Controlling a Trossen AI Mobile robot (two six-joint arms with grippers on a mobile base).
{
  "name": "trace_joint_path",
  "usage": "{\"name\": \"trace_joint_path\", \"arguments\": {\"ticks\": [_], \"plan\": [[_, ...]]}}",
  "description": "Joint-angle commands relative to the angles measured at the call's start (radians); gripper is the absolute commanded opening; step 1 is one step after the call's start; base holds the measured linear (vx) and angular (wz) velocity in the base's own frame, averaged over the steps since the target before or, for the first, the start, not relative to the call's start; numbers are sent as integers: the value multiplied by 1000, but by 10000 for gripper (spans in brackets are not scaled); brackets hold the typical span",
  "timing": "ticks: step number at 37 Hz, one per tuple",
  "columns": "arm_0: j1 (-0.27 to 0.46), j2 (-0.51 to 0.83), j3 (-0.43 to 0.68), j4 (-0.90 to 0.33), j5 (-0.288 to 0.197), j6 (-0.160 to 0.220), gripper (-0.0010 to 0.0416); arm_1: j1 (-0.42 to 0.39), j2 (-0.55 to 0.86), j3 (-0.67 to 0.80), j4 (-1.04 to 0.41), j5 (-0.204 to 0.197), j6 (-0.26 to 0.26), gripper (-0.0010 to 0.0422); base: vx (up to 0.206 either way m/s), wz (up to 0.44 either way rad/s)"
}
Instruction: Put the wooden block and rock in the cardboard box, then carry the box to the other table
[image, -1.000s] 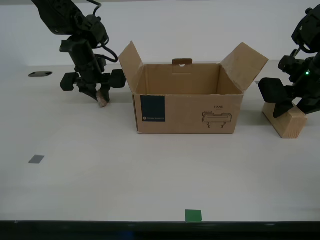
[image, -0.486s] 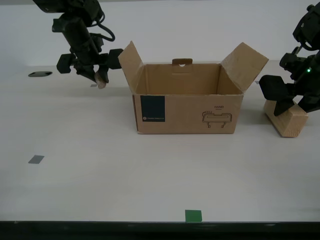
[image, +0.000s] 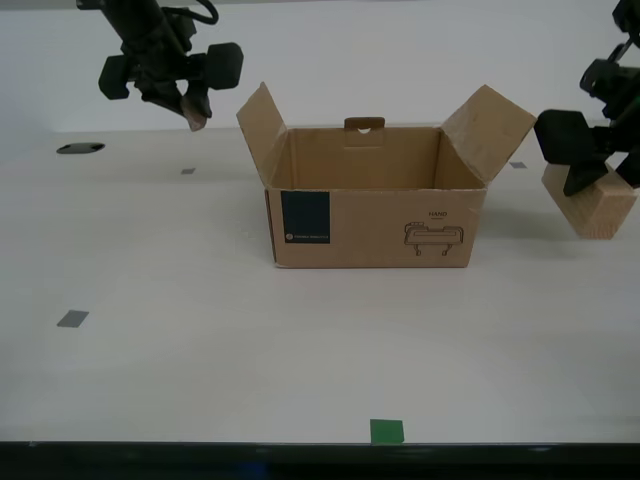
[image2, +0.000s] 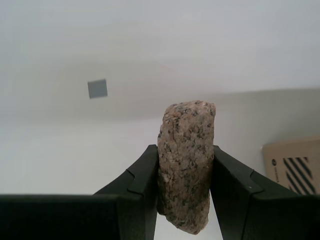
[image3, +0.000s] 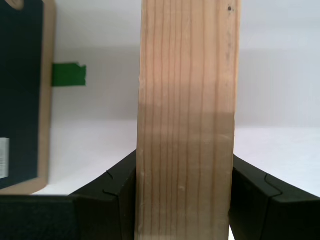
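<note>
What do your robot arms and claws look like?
Both my arms are matte black and chunky, built from blocky jointed segments. Black cables loop along one arm. Each end effector has two black angular fingers with stepped, faceted edges. I see no markings or labels on them.

The exterior view faces the off-white counter (image: 300, 340) from its near edge, slightly above, with the brown corrugated cardboard box (image: 375, 215) central. My first wrist view looks along my first pincer (image3: 186, 200), close on the light tan wooden block (image3: 187, 120). My second wrist view looks along my second pincer (image2: 184, 200), close on the pinkish-brown speckled rock (image2: 186, 160). All three views include the box.
</note>
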Motion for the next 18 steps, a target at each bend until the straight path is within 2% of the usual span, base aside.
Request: {"name": "trace_joint_path", "arguments": {"ticks": [1,10,18], "plan": [[-2,-48,34,-55,7,4,-1,-1,-35,2,-1,-1,17,-1,0,0],[-2,-152,165,-180,7,3,-1,-1,-112,2,-32,-1,47,-1,0,0],[-2,-163,327,-283,7,-2,-1,-1,-161,2,-49,-1,73,-1,0,0]]}}
